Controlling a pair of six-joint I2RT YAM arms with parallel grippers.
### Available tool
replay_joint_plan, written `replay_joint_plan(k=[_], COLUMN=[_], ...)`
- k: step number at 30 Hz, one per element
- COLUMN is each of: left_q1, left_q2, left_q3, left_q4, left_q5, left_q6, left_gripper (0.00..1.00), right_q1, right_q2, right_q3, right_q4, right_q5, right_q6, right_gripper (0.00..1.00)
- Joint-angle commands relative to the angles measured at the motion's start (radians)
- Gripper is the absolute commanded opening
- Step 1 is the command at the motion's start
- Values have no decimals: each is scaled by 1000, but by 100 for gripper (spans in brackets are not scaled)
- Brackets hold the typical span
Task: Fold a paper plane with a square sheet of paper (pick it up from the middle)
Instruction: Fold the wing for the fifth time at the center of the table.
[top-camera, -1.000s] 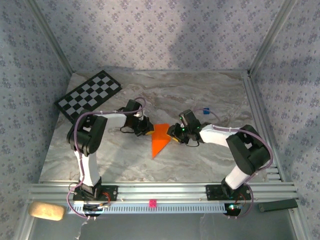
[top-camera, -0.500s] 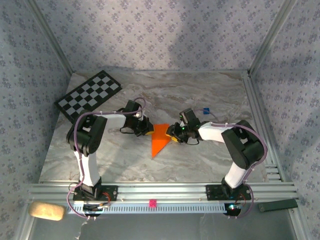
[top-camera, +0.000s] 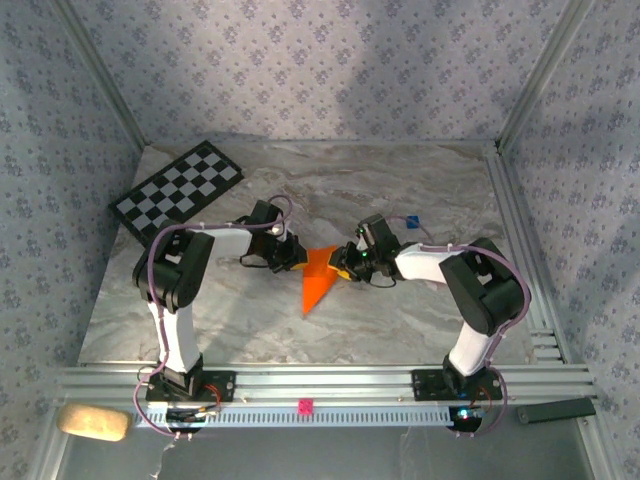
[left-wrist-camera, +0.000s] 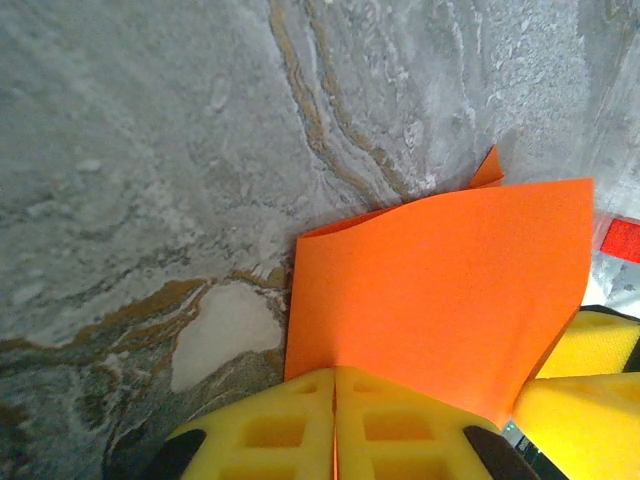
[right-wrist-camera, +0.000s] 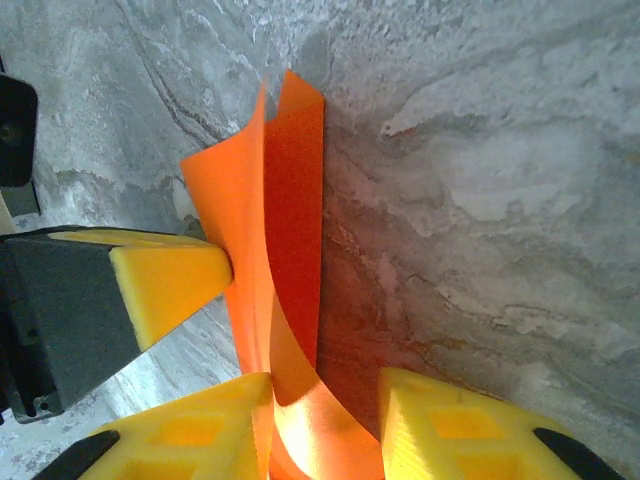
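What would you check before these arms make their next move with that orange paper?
1. Left end effector shut on paper: ok.
2. Right end effector gripping paper: not ok, jaws apart with the paper between them.
3. Paper layers lying flat together: not ok, they bow apart.
4. Blue cube away from paper: ok.
5. Paper's near tip resting on table: cannot tell.

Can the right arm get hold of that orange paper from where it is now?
Probably yes. The paper stands between the open fingers of the right gripper, close against one of them, with nothing in between. The left gripper is shut on another edge of the paper, which should keep it steady.
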Motion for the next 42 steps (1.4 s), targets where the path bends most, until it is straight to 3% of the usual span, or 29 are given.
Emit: replay_joint_plan(k=[1, 12, 18, 42], left_q1=[-3, -4, -3, -4], left_q2=[4, 3, -7, -29], left_q3=[-21, -20, -18, -20], left_q4=[-49, -46, -50, -61], left_q5=[-44, -41, -40, -38], left_q6=[21, 20, 18, 14], left_gripper=[8, 8, 8, 9], right_q1=[-8, -28, -41, -51], right_q2=[-1, 2, 37, 102], right_q3=[26, 96, 115, 115], right_q4=[10, -77, -78, -109], right_q5=[-32, -112, -169, -176], right_q6=[-47, -236, -245, -282], right_gripper=[34, 38, 36, 26])
